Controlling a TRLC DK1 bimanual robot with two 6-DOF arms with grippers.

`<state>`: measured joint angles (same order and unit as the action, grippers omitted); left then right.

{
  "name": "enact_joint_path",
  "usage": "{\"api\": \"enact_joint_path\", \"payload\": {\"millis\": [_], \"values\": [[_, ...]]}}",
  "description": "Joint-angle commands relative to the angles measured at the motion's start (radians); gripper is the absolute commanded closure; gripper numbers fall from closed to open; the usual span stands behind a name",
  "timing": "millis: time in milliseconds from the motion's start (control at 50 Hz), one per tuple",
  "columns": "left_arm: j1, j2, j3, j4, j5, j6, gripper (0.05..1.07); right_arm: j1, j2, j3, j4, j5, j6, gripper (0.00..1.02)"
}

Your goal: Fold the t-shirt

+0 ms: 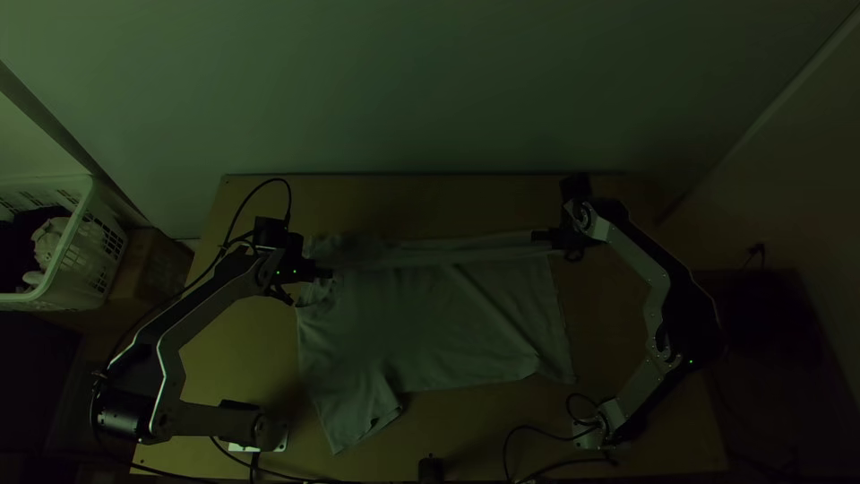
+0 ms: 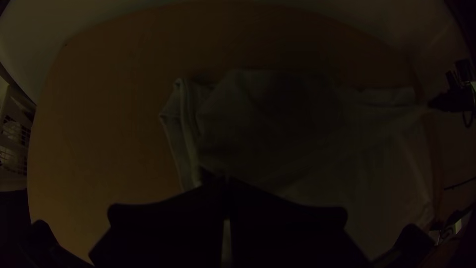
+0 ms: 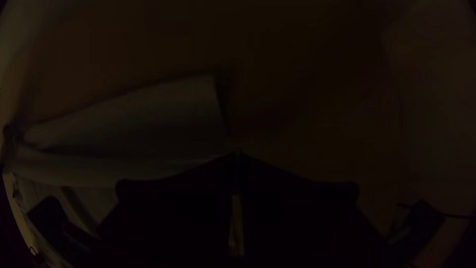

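Grey-white links (tiny green lights), black joints, dark cables.

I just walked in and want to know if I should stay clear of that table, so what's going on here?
Two robot arms are working on a t-shirt on the table. The left gripper pinches it near its left side, and the right gripper pinches it at the right side, with a band of cloth stretched between them along the far edge. The rest lies mostly spread, one sleeve pointing toward the near edge. It looks like a fold is underway, so staying clear seems wise.
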<state>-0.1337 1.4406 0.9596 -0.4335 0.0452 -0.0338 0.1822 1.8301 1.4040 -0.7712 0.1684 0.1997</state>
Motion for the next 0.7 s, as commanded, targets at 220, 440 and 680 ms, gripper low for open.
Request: {"api": "enact_joint_path", "payload": {"millis": [220, 440, 680], "values": [[0.003, -0.016, -0.064, 0.009, -0.002, -0.011, 0.09, 0.042, -0.111, -0.135, -0.004, 0.022, -0.059, 0.41], [0.016, -0.137, -0.047, -0.014, 0.067, -0.015, 0.1, 0.036, -0.21, -0.148, -0.02, 0.022, -0.08, 0.11], [-0.003, -0.293, -0.016, -0.123, 0.064, 0.032, 0.1, 0.007, -0.324, -0.165, -0.119, 0.02, -0.085, 0.07]]}}
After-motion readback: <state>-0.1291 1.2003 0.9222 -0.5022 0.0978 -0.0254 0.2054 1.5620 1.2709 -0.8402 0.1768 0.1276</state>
